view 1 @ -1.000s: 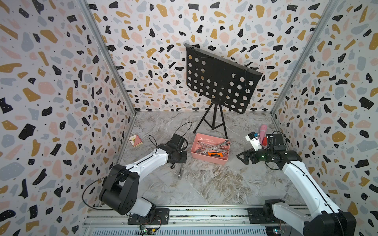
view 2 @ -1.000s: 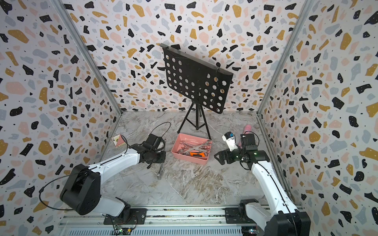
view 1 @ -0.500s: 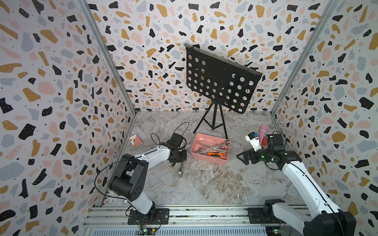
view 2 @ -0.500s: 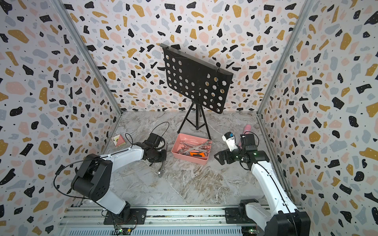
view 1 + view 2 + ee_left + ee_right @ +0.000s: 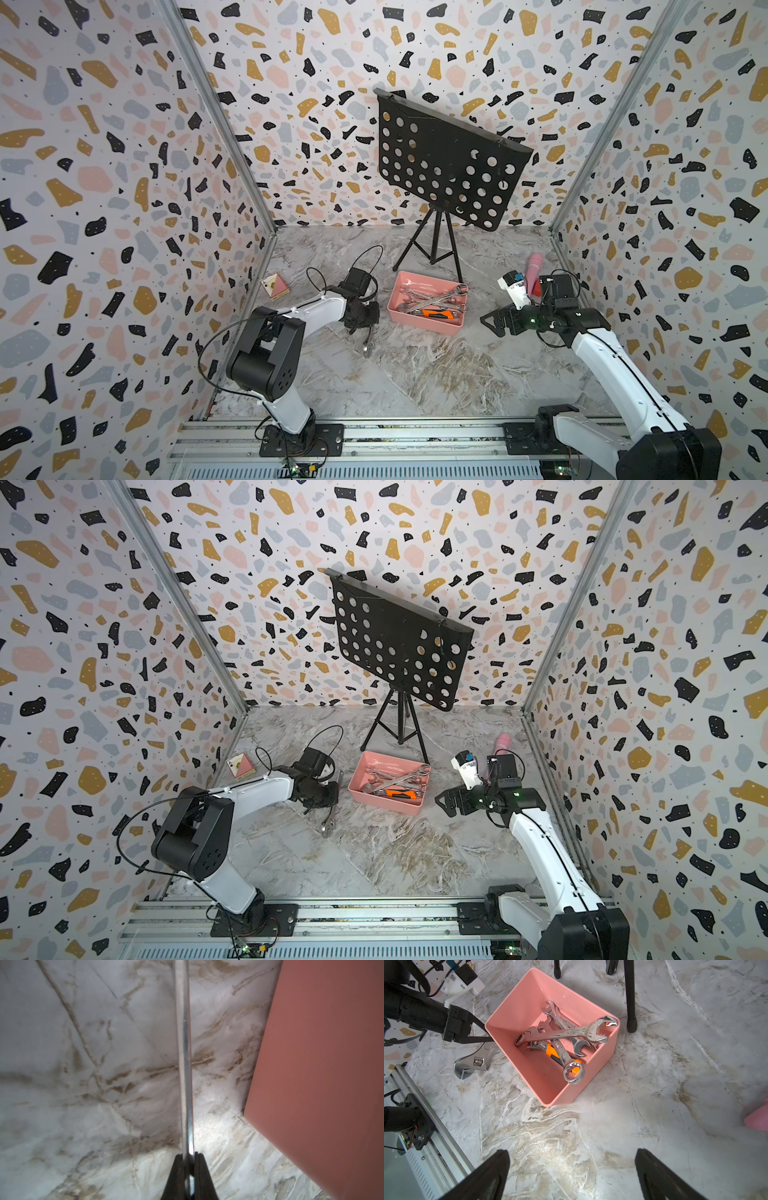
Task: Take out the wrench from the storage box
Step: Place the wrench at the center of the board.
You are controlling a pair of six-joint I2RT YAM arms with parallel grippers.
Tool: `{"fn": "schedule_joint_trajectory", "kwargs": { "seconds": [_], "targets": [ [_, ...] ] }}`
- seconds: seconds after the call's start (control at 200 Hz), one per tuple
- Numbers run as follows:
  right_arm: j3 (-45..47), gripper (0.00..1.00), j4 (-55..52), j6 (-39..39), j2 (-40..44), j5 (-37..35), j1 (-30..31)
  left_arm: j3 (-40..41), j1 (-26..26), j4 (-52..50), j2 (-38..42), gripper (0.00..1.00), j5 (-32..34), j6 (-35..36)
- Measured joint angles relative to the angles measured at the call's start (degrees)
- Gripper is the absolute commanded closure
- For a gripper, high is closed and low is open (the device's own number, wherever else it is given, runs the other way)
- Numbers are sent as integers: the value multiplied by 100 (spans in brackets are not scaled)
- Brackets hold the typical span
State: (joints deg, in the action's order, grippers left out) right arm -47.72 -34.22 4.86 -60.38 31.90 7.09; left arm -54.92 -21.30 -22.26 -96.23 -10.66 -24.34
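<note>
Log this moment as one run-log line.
left end effector: shut on adjustable wrench, beside storage box | right end effector: open, empty | box contents: other wrenches | step: wrench out, not released

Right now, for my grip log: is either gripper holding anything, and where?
The left gripper clamps the adjustable wrench by its handle; the right gripper is open and empty.
</note>
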Motion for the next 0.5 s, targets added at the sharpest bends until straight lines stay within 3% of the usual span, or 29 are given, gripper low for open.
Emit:
{"fn": "schedule_joint_trajectory", "kwargs": {
  "seconds": [0.501],
  "targets": [
    [13, 0, 42, -61, 0, 0, 0, -28, 162, 76, -195, 80, -105, 155]
  ]
}}
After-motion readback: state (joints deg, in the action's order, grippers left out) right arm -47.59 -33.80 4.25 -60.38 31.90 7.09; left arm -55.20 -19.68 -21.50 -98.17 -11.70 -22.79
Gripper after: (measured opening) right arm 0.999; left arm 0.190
